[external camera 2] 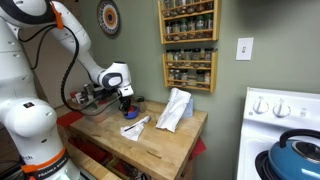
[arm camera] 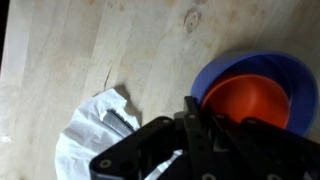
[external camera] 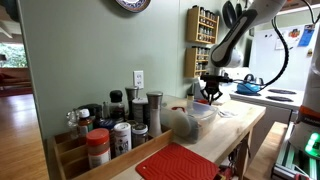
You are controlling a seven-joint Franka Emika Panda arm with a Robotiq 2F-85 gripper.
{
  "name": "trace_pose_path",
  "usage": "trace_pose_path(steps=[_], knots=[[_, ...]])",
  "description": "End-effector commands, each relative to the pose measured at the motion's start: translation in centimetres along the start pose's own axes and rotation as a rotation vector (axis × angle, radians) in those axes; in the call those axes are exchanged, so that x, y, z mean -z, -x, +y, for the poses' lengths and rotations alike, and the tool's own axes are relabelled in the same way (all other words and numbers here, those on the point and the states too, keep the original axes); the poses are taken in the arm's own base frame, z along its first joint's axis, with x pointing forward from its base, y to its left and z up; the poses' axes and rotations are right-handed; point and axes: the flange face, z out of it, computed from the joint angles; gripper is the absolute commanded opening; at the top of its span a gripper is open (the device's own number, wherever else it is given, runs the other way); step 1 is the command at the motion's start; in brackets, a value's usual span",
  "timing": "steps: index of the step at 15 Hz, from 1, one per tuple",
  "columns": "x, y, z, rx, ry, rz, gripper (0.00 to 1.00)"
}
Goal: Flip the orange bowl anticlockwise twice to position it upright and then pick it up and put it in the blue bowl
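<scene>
- The orange bowl (arm camera: 255, 103) sits upright, open side up, nested inside the blue bowl (arm camera: 212, 78), whose rim shows around its upper and left edge.
- In the wrist view both bowls lie just beside the jaws, on the picture's right, and the dark fingers overlap the bowls' near edge.
- The gripper (arm camera: 198, 128) hangs low over the bowls. Its jaws are nearly together.
- On the other side of the jaws, near them, a crumpled white wrapper (arm camera: 92, 135) lies on the wooden countertop (arm camera: 110, 40).
- In both exterior views the gripper (external camera: 210, 94) (external camera 2: 125, 99) points down over the countertop's wall-side end.
- Farther from the jaws stand a crumpled white bag (external camera 2: 175, 108), a cluster of spice jars (external camera: 115, 125) and a red ribbed mat (external camera: 180, 162).
- A spice rack (external camera 2: 188, 40) hangs on the wall, and a blue kettle (external camera 2: 298, 160) sits on the stove well apart.
</scene>
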Motion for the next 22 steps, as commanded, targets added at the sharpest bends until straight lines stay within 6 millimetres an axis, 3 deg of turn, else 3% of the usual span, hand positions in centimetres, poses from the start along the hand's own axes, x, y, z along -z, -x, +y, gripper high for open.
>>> trace_pose_path(steps=[1, 5, 10, 12, 15, 19, 22], knots=[[3.9, 2.2, 1.6, 0.143, -0.006, 0.002, 0.02], [8.8, 5.8, 0.3, 0.32, -0.037, 0.032, 0.02], [11.9, 12.3, -5.1, 0.532, -0.137, 0.046, 0.02], [11.5, 14.6, -7.4, 0.586, -0.138, 0.033, 0.02], [8.9, 17.3, -10.1, 0.636, -0.108, -0.003, 0.02], [4.6, 18.9, -12.3, 0.673, -0.056, -0.039, 0.02], [2.9, 19.4, -13.7, 0.672, -0.075, -0.031, 0.02]])
